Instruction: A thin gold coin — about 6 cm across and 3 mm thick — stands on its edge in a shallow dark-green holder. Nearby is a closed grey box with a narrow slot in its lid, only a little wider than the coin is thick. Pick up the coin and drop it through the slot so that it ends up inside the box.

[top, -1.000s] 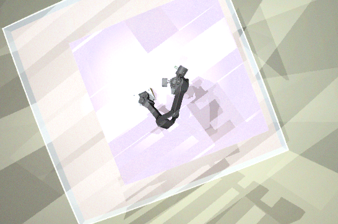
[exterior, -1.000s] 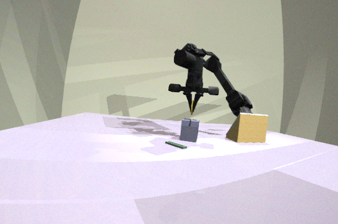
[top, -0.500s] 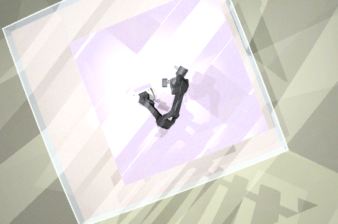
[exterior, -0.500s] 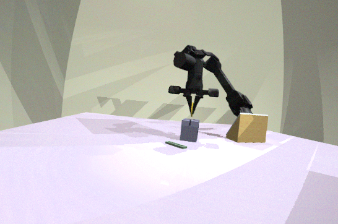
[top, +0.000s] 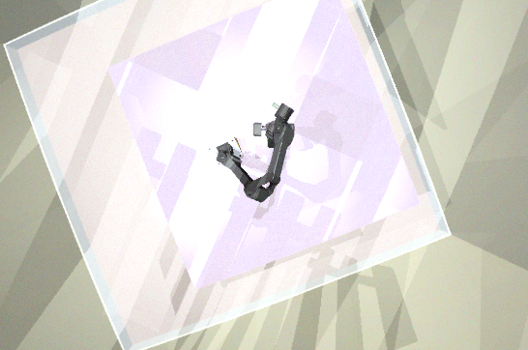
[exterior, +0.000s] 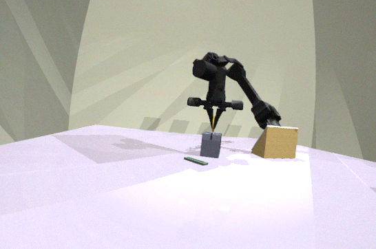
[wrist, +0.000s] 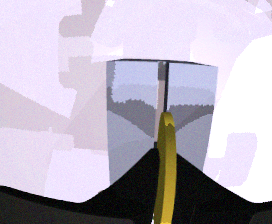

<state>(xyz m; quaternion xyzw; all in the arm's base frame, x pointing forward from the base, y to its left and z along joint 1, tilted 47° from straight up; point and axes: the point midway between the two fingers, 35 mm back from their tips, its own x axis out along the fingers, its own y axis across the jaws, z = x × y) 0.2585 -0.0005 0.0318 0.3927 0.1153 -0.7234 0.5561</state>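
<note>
Exterior view: the arm (exterior: 248,87) is reaching out from a tan wedge-shaped base (exterior: 277,142) and pointing its gripper (exterior: 214,126) straight down over the grey box (exterior: 211,144). The fingers (exterior: 209,117) are pinching the gold coin (exterior: 215,120) between their tips; the coin is hanging on edge, and its lower rim is sitting just above the slot (exterior: 211,135) in the lid, which is showing as a dark notch at the middle of the box top. The dark-green holder (exterior: 195,161) is lying flat on the pale lilac tabletop (exterior: 103,180), just in front of the box and to its left, with no coin in it.

Wrist view: the coin (wrist: 164,176) is appearing as a narrow yellow band rising between the two dark fingers. Beyond it the box (wrist: 161,112) is standing square-on, and its slot (wrist: 163,86) is running as a thin dark line almost in line with the coin's edge.

Top view: the arm (top: 271,161) is bending in an elbow above the tabletop (top: 193,244); the box and holder are washed out in the glare there.
</note>
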